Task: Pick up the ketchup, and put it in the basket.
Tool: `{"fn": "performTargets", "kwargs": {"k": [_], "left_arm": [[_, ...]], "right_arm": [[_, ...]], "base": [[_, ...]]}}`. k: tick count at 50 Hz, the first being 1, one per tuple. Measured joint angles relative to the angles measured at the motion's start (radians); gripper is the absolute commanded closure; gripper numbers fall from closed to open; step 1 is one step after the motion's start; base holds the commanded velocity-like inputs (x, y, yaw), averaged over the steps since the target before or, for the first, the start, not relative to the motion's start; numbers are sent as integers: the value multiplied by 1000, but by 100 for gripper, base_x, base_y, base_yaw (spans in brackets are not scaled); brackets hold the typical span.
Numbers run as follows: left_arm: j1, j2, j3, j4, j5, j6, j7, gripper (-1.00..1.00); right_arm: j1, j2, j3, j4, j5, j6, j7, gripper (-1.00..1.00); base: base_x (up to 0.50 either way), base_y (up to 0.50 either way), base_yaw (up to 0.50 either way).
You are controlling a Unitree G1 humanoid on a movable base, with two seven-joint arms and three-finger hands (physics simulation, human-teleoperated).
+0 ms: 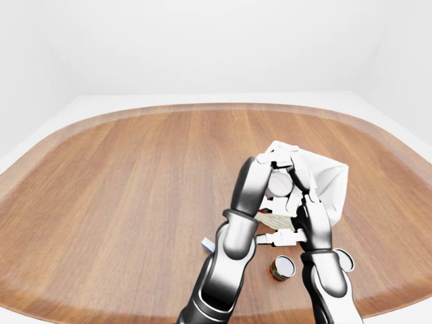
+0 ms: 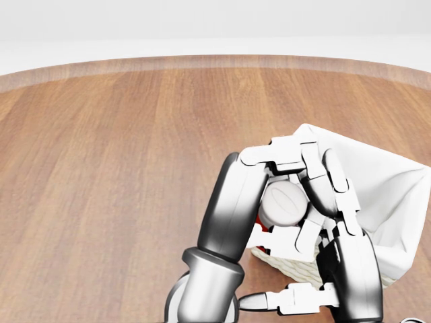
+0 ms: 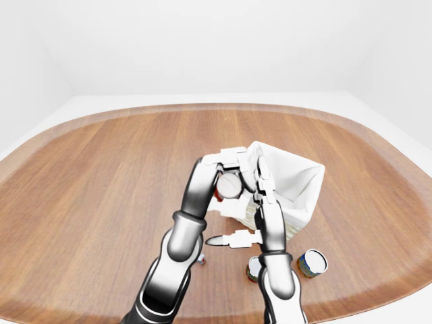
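Note:
The ketchup (image 2: 283, 205) is a red bottle with a white cap that faces the camera. My left hand (image 2: 306, 208) is shut round it and holds it in the air at the left rim of the basket (image 2: 387, 178), a wicker box with a white cloth liner. Only a sliver of the red body shows under the fingers. In the right-eye view the ketchup (image 3: 229, 185) hangs just left of the basket's (image 3: 293, 177) opening. My right hand (image 2: 303, 269) stands open beside the basket's near wall, thumb pointing left, holding nothing.
Two cans lie near the lower right of the table, one (image 3: 312, 262) with a blue band, the other (image 3: 254, 268) partly behind my right forearm. A small white and blue box (image 1: 208, 244) peeks out beside my left arm. The wooden table (image 1: 121, 182) stretches left.

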Motion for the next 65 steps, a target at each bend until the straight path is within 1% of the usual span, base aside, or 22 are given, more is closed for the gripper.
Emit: {"fn": "performTargets", "kwargs": {"k": [11,14,25,32,33,34,35,36,37,38,39,48,55,65], "left_arm": [[44,-12,-94,-43,-2,0,44,92],[56,-11,-113,-51,-5,0,34,92],[92,0,-165,-62,-17,0,63,92],[103,7,-187,-71,-19,0,86,92],[105,8,-190,-73,-19,0,87,92],[106,9,-192,-74,-19,0,88,92],[108,10,-195,-76,-18,0,89,91],[108,10,-194,-78,-19,0,94,91],[107,9,-191,-77,-28,0,107,51],[106,8,-190,-79,-38,0,116,22],[108,10,-196,-82,-47,0,121,-100],[125,24,-234,-118,-95,0,146,-100],[131,31,-242,-129,-115,0,156,-100],[132,39,-254,-156,-120,0,154,-100]], "right_arm": [[2,1,-1,-6,3,1,-1,-100],[3,1,-2,-10,4,2,-1,-100],[8,0,-13,-17,6,3,-3,-100],[11,-1,-18,-19,5,-1,-3,-100],[12,-2,-18,-19,5,-3,-3,-46],[13,-2,-19,-18,6,-7,-2,36],[14,-3,-19,-18,7,-10,-1,100],[18,-3,-21,-19,14,-16,15,100],[25,-4,-24,-20,24,-24,46,100],[35,-5,-23,-21,46,-29,65,100],[35,-5,-22,-20,45,-30,62,100],[29,-3,-20,-18,41,-39,61,100],[26,-3,-18,-17,25,-47,55,100],[24,-3,-7,-10,13,-47,31,100]], "base": [[0,0,0],[0,0,0],[0,0,0],[0,0,0],[0,0,0],[0,0,0],[0,0,0],[0,0,0],[0,0,0],[0,0,0],[0,0,0],[0,0,0],[0,0,0],[0,0,0]]}}
